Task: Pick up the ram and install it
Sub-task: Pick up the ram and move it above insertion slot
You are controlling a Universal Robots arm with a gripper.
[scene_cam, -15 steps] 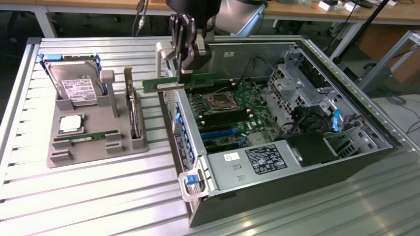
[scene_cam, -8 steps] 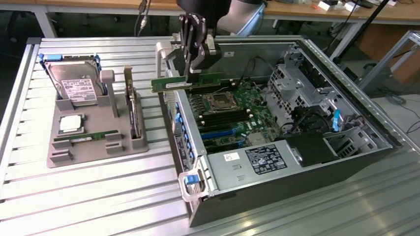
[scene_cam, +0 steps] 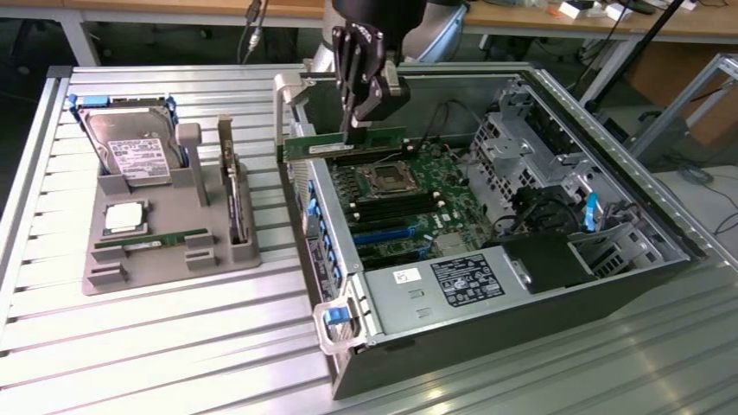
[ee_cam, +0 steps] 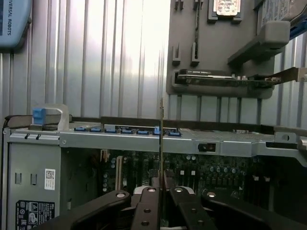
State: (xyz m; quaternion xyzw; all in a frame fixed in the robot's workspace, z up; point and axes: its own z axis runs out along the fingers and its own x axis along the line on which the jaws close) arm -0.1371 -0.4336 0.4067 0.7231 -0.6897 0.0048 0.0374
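The pincer (scene_cam: 366,121) is squeezed narrow on the ram (scene_cam: 317,145) and pinches the thin green stick near its middle. The ram hangs just under the pincer with its long side level. It is above the open computer case (scene_cam: 346,294) and not yet down on the motherboard (scene_cam: 421,216).

What could go wrong? The ram sticks out far on both sides of the pincer. One end is close to the case wall, so I think it could bump there if it slides sideways. If the stick goes down a bit tilted, it could miss its slot and jam. A hard push then could bend it or make it slip in the pincer.

Below the pincer is the processor socket (scene_cam: 384,177). Thin black cables (scene_cam: 448,121) hang just beside the pincer and could snag.

Far from the pincer, outside the case, a gray tray (scene_cam: 162,264) sits on the desk (scene_cam: 173,346). It holds the twin ram (scene_cam: 150,240), a hard drive (scene_cam: 133,151), a silver processor chip (scene_cam: 124,218) and an upright expansion card (scene_cam: 237,207). None of these are in the way.
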